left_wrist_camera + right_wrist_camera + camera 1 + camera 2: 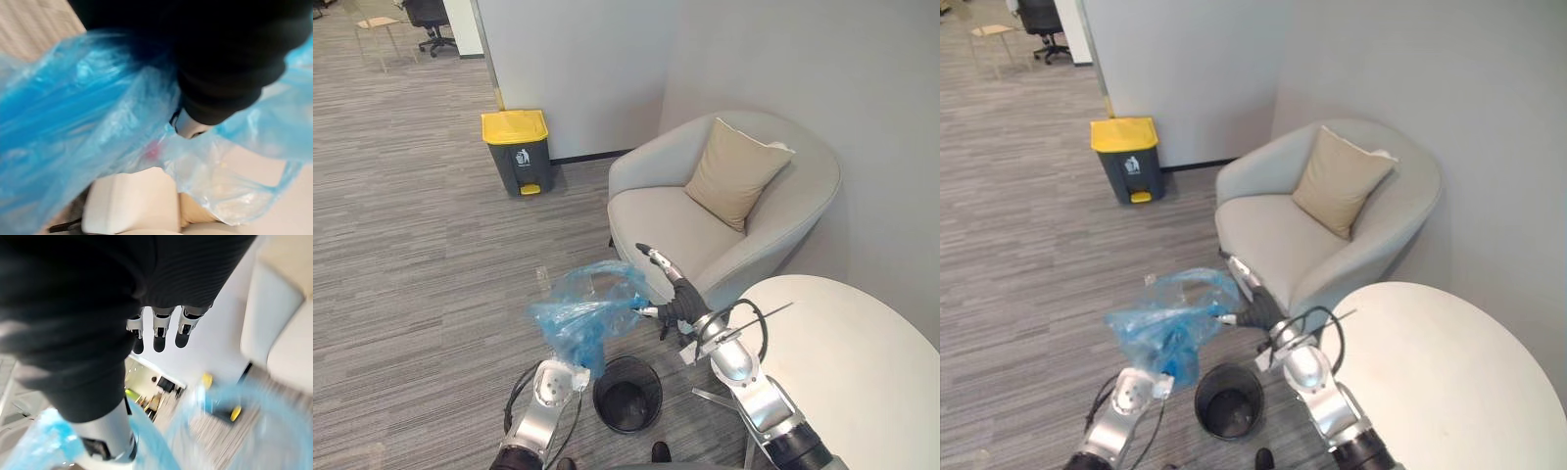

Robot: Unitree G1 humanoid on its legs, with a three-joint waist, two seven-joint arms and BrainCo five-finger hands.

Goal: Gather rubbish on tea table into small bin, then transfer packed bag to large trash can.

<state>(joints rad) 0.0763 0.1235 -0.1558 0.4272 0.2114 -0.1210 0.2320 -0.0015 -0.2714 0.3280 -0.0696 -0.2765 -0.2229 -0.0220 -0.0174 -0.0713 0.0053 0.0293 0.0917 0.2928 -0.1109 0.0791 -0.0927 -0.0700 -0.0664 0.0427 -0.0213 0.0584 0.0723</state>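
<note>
A crumpled blue plastic bag [592, 313] hangs in the air just above and left of the small black mesh bin [627, 394] on the carpet. My left arm rises from below into the bag's gathered lower part; the left hand [220, 58] is wrapped in blue film and its fingers are hidden. My right hand [680, 299] is at the bag's right edge with its fingers [154, 335] straight and its thumb [105, 431] against the film. The large grey trash can with a yellow lid [517, 150] stands by the far wall.
A light armchair [705, 225] with a tan cushion [734, 171] stands right behind the bag. The round white tea table [842, 362] is at the lower right. An office chair [429, 20] stands far back left, with carpet between me and the trash can.
</note>
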